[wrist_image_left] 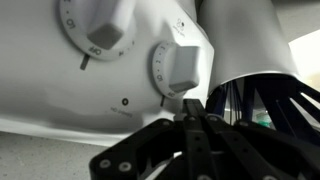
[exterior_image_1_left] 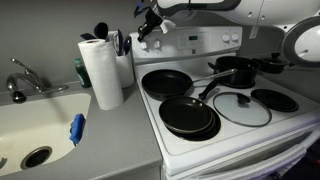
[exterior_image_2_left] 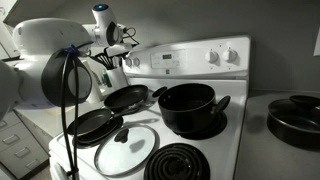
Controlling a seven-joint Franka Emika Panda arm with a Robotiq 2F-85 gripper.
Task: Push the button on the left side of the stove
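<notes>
The white stove (exterior_image_1_left: 232,142) with black coil burners shows in both exterior views; its raised back panel (exterior_image_2_left: 200,55) carries round white knobs. My gripper (exterior_image_1_left: 148,30) is at the panel's left end, also seen in an exterior view (exterior_image_2_left: 122,47). In the wrist view the gripper (wrist_image_left: 190,103) is shut and empty. Its fingertips are right at the panel, just below a round white knob (wrist_image_left: 185,68). A second knob (wrist_image_left: 95,25) is up and to the left. A small dark dot (wrist_image_left: 124,101) sits on the panel left of the fingertips.
Black pans (exterior_image_1_left: 165,82) (exterior_image_1_left: 188,115), a glass lid (exterior_image_1_left: 240,107) and a black pot (exterior_image_1_left: 235,68) sit on the stove. A paper towel roll (exterior_image_1_left: 101,70) and utensil holder (exterior_image_1_left: 122,50) stand beside the stove, next to a sink (exterior_image_1_left: 30,120). Another black pot (exterior_image_2_left: 295,115) sits on the counter.
</notes>
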